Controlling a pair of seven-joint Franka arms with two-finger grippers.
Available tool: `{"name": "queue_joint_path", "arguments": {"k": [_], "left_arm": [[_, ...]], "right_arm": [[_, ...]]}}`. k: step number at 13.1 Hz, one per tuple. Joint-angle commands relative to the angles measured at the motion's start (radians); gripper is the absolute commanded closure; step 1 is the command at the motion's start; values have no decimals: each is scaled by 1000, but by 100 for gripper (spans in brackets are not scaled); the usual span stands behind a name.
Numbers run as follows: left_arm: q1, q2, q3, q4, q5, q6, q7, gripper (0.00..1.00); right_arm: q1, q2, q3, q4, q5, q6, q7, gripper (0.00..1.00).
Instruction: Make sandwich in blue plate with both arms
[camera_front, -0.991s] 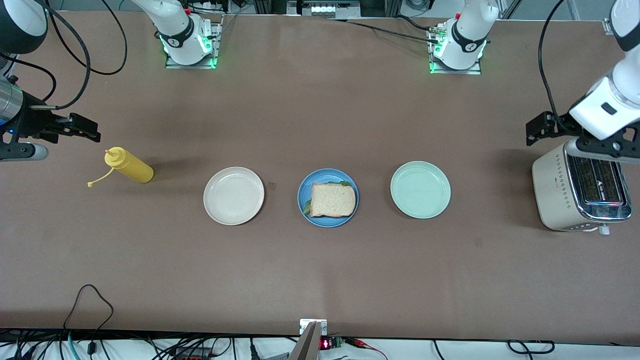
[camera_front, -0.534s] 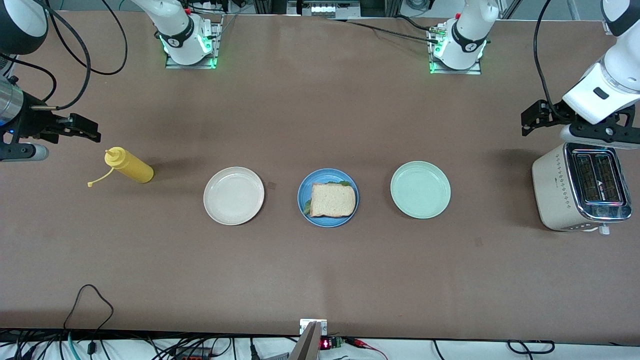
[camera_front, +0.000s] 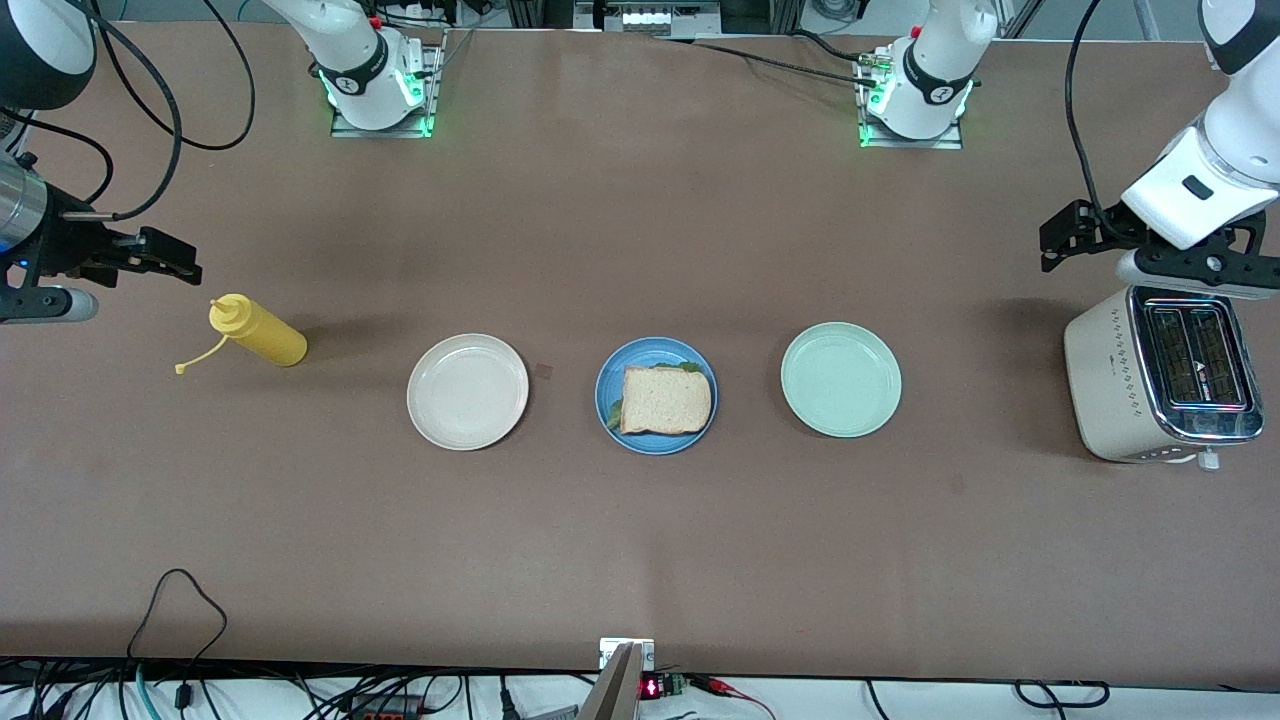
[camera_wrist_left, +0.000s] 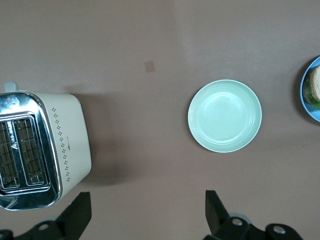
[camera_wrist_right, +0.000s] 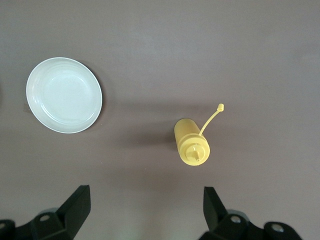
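- Your right gripper (camera_front: 170, 262) hangs in the air at the right arm's end of the table, just beside the yellow squeeze bottle (camera_front: 256, 332). Its jaws are spread wide and hold nothing; in the right wrist view both fingers (camera_wrist_right: 75, 207) stand far apart with bare table between them.
- That bottle stands upright with its cap off and dangling on a tether; the right wrist view looks down on its nozzle.
- The cream plate (camera_front: 467, 391) sits next along the row, with nothing on it.
- The sandwich (camera_front: 666, 399) lies on the blue plate (camera_front: 606, 384) at the middle of the table, between the cream plate and the mint-green plate (camera_front: 840, 379), well apart from both grippers.
- You see only the top slice; the lettuce shows as green fringes at two edges, and the lower slice is hidden under the top one.
- In the left wrist view the blue plate and sandwich are cut off at the picture's edge.
- Your left gripper (camera_front: 1062, 236) is up in the air at the left arm's end, beside the toaster (camera_front: 1160, 372). It is released too, fingers (camera_wrist_left: 76, 216) wide and holding nothing.
- The toaster's slots look dark; you cannot tell whether anything is inside.
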Motion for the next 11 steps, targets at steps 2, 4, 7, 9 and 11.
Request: {"name": "queue_joint_path", "arguments": {"k": [2,4,7,9,11], "left_arm": [[-10,0,2,11,-4,-9,-14,0],[-10,1,2,12,-4,-9,-14,0],[-12,4,2,12,-4,-11,-11,0],[-12,4,2,12,-4,-11,-11,0],[-12,4,2,12,-4,-11,-13,0]], "right_arm": [[-6,2,2,15,15,-16,2,0],[-6,2,2,15,15,-16,2,0],[-6,4,2,15,15,-16,2,0],[-7,4,2,14,15,-17,2,0],[-13,4,2,14,17,-16,2,0]]}}
